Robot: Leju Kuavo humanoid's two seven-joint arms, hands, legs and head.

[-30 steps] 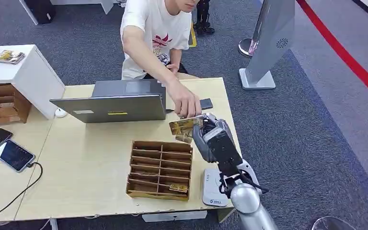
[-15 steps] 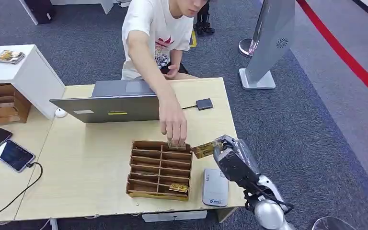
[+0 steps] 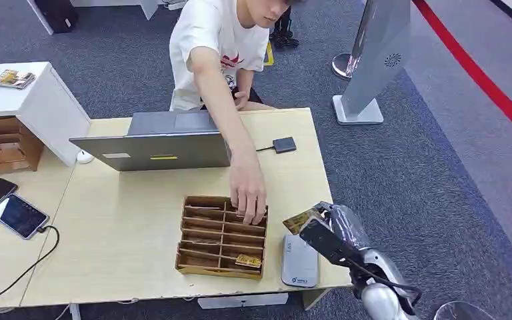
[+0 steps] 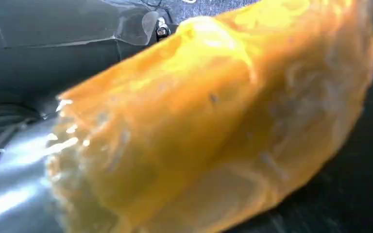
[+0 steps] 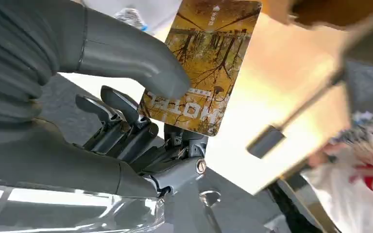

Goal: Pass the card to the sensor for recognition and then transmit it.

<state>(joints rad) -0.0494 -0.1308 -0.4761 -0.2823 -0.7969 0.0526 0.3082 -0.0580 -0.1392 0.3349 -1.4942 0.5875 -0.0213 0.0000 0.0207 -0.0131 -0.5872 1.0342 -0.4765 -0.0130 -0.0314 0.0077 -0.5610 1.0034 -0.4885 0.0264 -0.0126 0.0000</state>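
Right hand (image 3: pixel 325 230) pinching the yellow, tree-printed card (image 3: pixel 299 221), held just above and beside the flat grey-white sensor pad (image 3: pixel 299 260) on the surface.

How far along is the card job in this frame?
Picked up: the right hand holds the card. In hand: the card hangs above the far end of the grey sensor, not touching it. Left: recognition and handover; the person's hand is at the organizer.

Premises are presenting as an office or exhibition hall: grey carpet (image 3: pixel 407 167) is covering the floor, a red line (image 3: pixel 480 73) is crossing upper right, a laptop (image 3: pixel 157 143) is sitting mid-frame on a wooden desk (image 3: pixel 120 233).
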